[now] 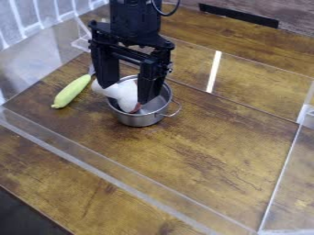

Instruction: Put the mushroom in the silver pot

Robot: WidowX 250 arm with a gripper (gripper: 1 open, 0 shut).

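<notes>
Black gripper [131, 87] — white mushroom [121, 94] stem, cap colour unclear. Silver pot [142, 114], shiny. Yellow-green corn-like toy [72, 91]. Dark brown wood-grain table [208, 138] — clear glossy barrier [147, 179].

White mushroom [120, 94] leans on silver pot [142, 116] rim — tilted.

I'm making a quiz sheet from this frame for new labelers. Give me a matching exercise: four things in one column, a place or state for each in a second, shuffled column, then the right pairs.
Things
1. mushroom
2. silver pot
3. corn-like object
4. gripper

Places or states
A. lies on the wooden table, left of the pot in the picture
B. open, pointing down over the pot
C. white, at the pot's left rim, between the fingers
D. round and shiny, under the gripper

Pairs: 1-C, 2-D, 3-A, 4-B
</notes>
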